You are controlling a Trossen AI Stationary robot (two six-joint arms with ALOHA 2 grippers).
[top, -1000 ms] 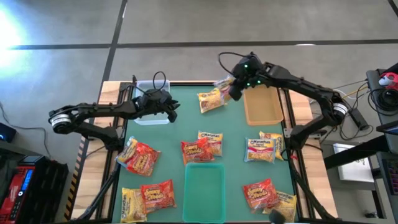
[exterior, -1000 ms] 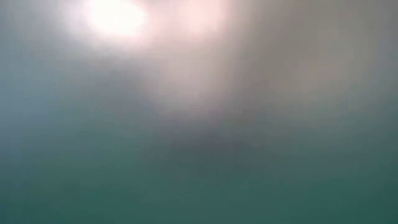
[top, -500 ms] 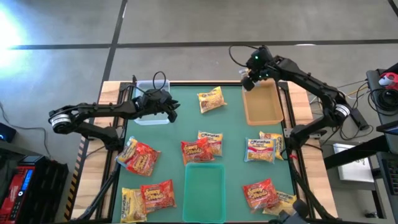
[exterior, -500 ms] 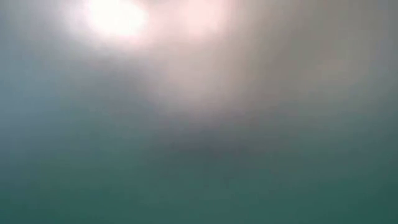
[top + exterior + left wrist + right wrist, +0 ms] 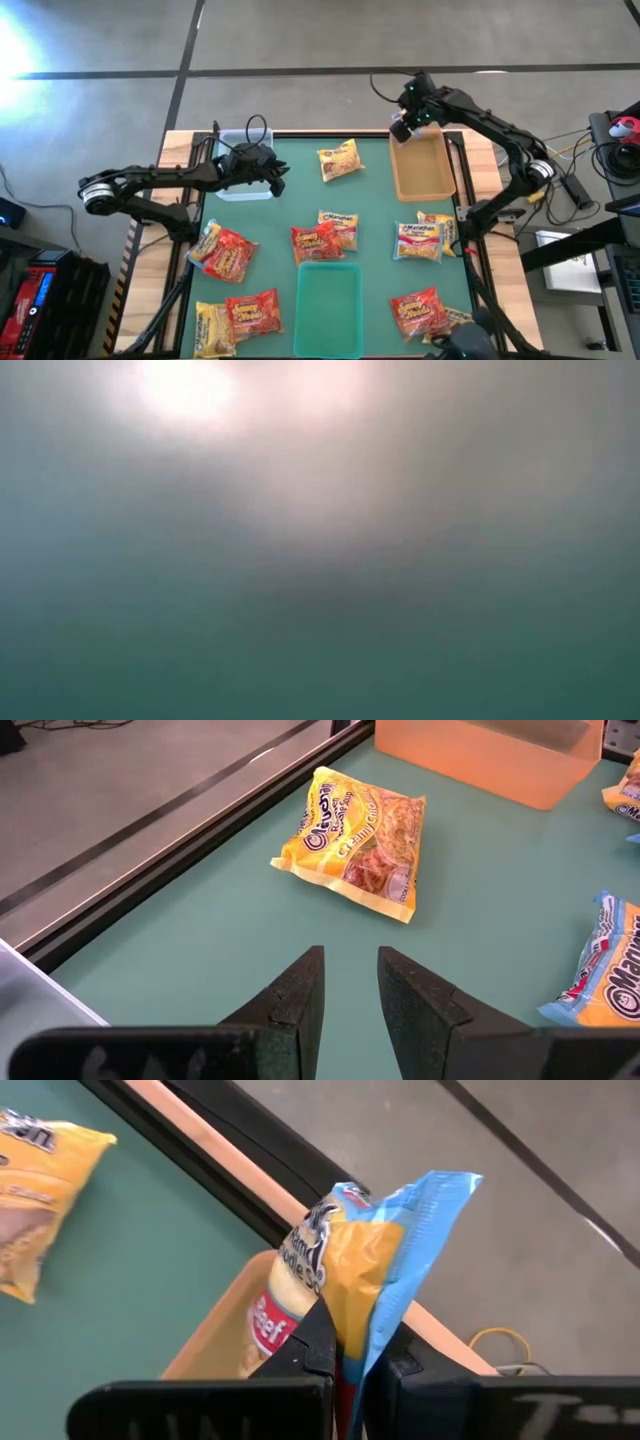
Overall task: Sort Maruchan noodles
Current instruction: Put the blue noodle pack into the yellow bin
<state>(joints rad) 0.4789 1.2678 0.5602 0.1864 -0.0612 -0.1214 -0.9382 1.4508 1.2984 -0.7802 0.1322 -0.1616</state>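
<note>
Seen from above, a green table (image 5: 370, 200) holds scattered noodle packets and three trays. At the far left, the left gripper (image 5: 278, 172) hovers beside a clear tray (image 5: 226, 190) at the back left corner, unmoved over the last second; the wrist view shows its fingers (image 5: 296, 1000) slightly apart with nothing between them, pointing toward a yellow packet (image 5: 339, 160) lying flat near the back edge. In front of it, along the left side, lie a red packet (image 5: 224, 251), another red packet (image 5: 254, 311) and a yellow one (image 5: 212, 326). At the centre, a red and a pale yellow packet overlap (image 5: 324, 235), just behind a green tray (image 5: 328, 305) at the front edge. To the right sits a brown tray (image 5: 424, 185), which looks empty from above. The right gripper (image 5: 402, 128) has swung within the last second from above the yellow packet to the back end of the brown tray. Its fingers are clamped together on a pale yellow packet with a blue edge (image 5: 345, 1270), held upright over the tray's rim. This suggests the packet is about to be dropped in the brown tray, likely the first sorted there. More packets lie on the right side: a pale one (image 5: 419, 241), a yellow one (image 5: 440, 224) and a red one (image 5: 418, 310) near the front. The table-level view shows only a blur.
</note>
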